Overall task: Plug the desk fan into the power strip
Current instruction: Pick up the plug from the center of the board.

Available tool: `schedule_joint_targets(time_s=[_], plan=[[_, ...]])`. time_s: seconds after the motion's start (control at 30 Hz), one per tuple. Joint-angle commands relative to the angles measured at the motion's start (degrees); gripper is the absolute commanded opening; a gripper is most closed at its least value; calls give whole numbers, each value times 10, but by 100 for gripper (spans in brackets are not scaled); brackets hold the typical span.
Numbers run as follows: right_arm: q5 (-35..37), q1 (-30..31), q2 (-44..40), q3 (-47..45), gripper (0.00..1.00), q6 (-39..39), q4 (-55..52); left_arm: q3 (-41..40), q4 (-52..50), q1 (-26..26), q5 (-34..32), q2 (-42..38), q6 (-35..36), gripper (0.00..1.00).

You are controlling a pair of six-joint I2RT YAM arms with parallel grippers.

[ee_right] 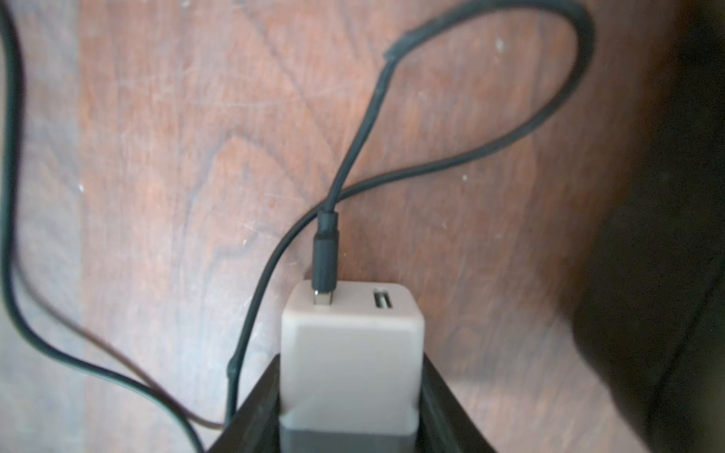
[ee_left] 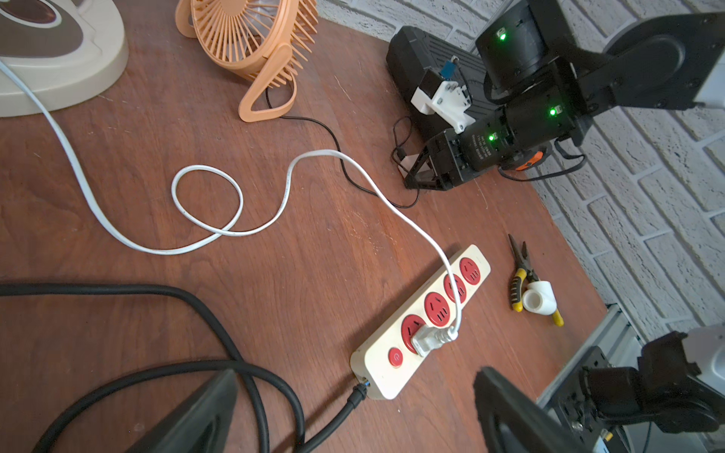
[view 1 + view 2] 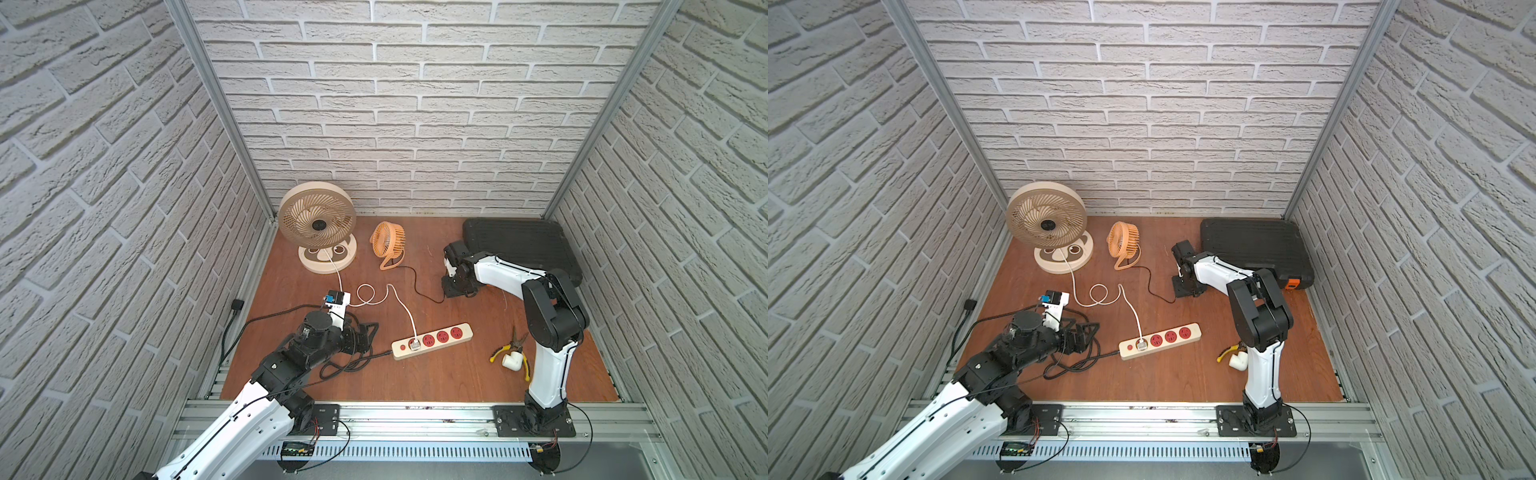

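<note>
Cream power strip [image 3: 432,341] flat, slanted, centre; socket nearest button occupied, three free. Orange desk fan [image 3: 388,242] upright, far centre.

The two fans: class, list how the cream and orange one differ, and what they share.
The cream fan is larger than the orange fan. Cream fan: flat round base; orange fan: loop stand. The cream fan's white cord is plugged into the power strip; the orange fan's black cord ends in an adapter held by the right gripper. Both stand upright.
</note>
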Motion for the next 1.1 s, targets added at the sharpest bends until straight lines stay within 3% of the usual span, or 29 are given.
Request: schedule_joint_targets(time_s=[0.0,0.13,0.37,0.63,0.8,0.87,1.07], plan=[[9,5,-29,-25,20,-2,21,42,37,-9,20,29,10,98],[14,17,-94,-72,3,-4,52,99,34,-10,51,105,27,98],[16,66,-262,-191,3,-31,144,203,25,-9,81,225,58,98],[16,144,-480,-347,3,-88,280,327,20,9,199,367,45,98],[10,178,-569,-417,3,-133,332,355,59,13,276,432,23,98],[15,185,-585,-432,3,-142,340,353,77,12,298,447,9,94],[38,216,-588,-438,3,-167,344,344,134,-4,335,473,-34,67]])
